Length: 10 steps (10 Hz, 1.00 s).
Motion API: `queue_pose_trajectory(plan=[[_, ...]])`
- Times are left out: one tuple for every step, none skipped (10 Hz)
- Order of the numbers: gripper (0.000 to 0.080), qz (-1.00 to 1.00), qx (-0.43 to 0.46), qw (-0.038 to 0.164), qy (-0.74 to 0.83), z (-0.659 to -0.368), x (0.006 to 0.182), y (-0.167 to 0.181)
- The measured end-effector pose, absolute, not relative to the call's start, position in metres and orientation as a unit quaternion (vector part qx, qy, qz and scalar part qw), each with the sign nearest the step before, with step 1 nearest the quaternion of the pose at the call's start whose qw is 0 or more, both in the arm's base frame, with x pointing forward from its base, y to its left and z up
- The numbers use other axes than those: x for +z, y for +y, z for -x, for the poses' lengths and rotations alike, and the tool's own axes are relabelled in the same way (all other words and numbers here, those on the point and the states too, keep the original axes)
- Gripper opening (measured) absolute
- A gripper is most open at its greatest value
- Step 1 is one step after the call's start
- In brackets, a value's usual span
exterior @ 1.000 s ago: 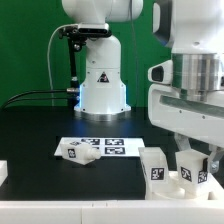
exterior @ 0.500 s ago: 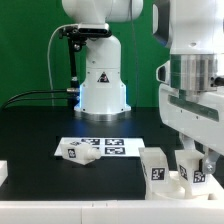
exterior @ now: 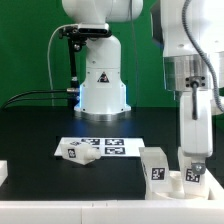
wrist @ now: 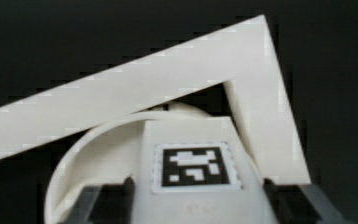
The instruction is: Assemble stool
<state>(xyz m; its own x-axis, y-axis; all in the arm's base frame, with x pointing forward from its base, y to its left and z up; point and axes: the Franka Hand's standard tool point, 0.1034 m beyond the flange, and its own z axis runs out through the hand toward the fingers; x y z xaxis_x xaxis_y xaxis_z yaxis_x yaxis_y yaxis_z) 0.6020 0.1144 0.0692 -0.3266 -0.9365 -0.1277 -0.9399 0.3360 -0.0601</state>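
**Hand clamps a leg over the seat at the right**

Starting at 7 o'clock in the exterior view: a loose leg lies on its side across the near-left corner of the marker board, on the black bench. Nobody is near it.

Over to 4 o'clock, where the seat sits low and white. A standing leg is upright at its near-left edge, tag facing out.

Just beside that, the hand points straight down, clenched on the held leg. The wrist view confirms it, with the tagged face square between the fingers and the seat's curve behind.

These look like hard moulded plastic: light, stiff, nothing to crush, but probably smooth enough to twist in a grip. I'd take a leg across its flat sides, high up, keeping the lower end free for the socket. For the loose one, that likely means standing it up first.
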Motion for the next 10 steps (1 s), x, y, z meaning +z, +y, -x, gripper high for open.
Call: queue_pose_trajectory(plan=[[0.0568, 0.589, 0.011, 0.07, 0.805, -0.602, 0.069, 0.115], [0.0568, 0.605, 0.011, 0.07, 0.793, -0.602, 0.069, 0.115], [0.0633, 0.629, 0.012, 0.07, 0.774, -0.601, 0.073, 0.116], [0.0644, 0.672, 0.012, 0.075, 0.737, -0.602, 0.084, 0.118], [0.0644, 0.72, 0.014, 0.077, 0.689, -0.601, 0.094, 0.12], [0.0649, 0.756, 0.019, 0.077, 0.65, -0.599, 0.102, 0.123], [0.0649, 0.787, 0.017, 0.074, 0.612, -0.599, 0.102, 0.123], [0.0649, 0.803, 0.015, 0.074, 0.591, -0.598, 0.101, 0.122], [0.0649, 0.814, 0.014, 0.074, 0.575, -0.598, 0.101, 0.122], [0.0649, 0.841, 0.011, 0.074, 0.536, -0.598, 0.101, 0.122]])
